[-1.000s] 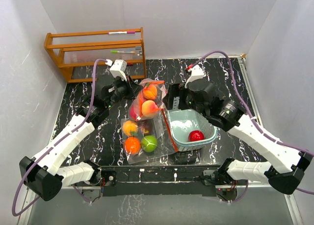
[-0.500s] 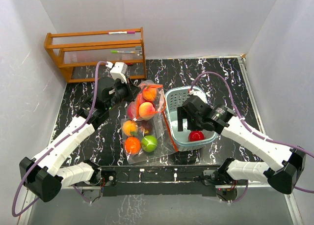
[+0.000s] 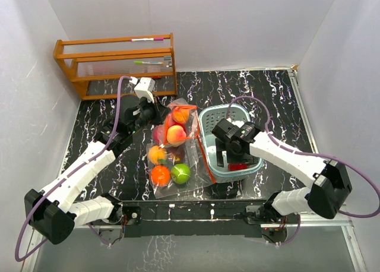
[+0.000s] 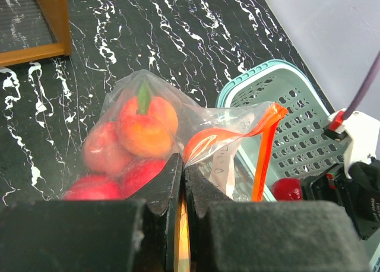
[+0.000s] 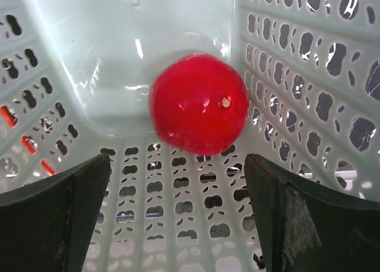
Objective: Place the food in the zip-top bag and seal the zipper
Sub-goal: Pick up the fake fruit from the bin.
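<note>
left fingers point(image 4: 157, 192) pinch tight on the rim of the zip-top bag point(image 4: 225, 120), seemingly to keep its mouth up, while right fingers point(image 5: 53, 218) gape wide inside the basket point(image 5: 309, 58), aimed at the red fruit point(image 5: 199, 103) at their 12 o'clock.

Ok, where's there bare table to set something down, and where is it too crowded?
Free: the far right corner of the table, between basket and right wall, and the far strip right of the wooden rack. Crowded: the middle, where the left gripper pinches the zip-top bag and the open right gripper reaches into the basket.
</note>
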Available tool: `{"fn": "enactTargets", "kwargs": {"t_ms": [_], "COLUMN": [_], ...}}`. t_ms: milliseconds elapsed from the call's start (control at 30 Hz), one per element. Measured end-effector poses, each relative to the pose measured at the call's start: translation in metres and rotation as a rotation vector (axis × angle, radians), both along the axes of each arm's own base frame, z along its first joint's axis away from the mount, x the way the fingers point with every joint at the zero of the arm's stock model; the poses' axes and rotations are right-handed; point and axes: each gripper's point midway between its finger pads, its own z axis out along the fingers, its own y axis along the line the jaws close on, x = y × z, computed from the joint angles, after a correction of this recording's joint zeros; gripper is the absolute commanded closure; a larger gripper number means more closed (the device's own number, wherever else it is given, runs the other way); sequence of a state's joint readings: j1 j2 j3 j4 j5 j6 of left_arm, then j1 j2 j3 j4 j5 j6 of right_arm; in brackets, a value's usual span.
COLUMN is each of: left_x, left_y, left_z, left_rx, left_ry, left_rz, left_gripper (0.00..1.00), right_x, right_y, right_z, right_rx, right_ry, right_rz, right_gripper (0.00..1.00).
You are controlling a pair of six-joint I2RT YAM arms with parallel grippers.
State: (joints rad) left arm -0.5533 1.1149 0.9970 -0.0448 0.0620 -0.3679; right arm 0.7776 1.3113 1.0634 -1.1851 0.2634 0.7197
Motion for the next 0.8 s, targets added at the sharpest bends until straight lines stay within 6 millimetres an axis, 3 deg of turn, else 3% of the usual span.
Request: {"fn": "enactTargets", "kwargs": {"t_ms": [367, 500, 633, 800], "left_x": [0.000, 0.001, 0.001, 0.001], "left_y": [0.001, 0.002, 0.002, 0.002], "left_z": [-0.004, -0.004, -0.004, -0.004], "left_rx": [0.007, 0.011, 0.012, 0.013], "left_ry": [0.000, -0.003, -0.003, -0.002], "left_rz": [0.002, 0.007, 0.008, 0.008], "left_gripper": [1.00, 1.00, 1.00, 1.00], "right_x": [0.001, 0.005, 0.015, 0.023], "right_y": [-0.008, -0.007, -0.003, 0.000], "right_z": [-0.047, -0.055, -0.056, -0.057], "right_rx": [-0.078, -0.072, -0.051, -0.034], "right_ry": [0.117, 0.121, 0.092, 0.066], "right_rz": [0.006, 0.016, 0.032, 0.051], "right_gripper": [0.00, 0.07, 0.26, 0.27]}}
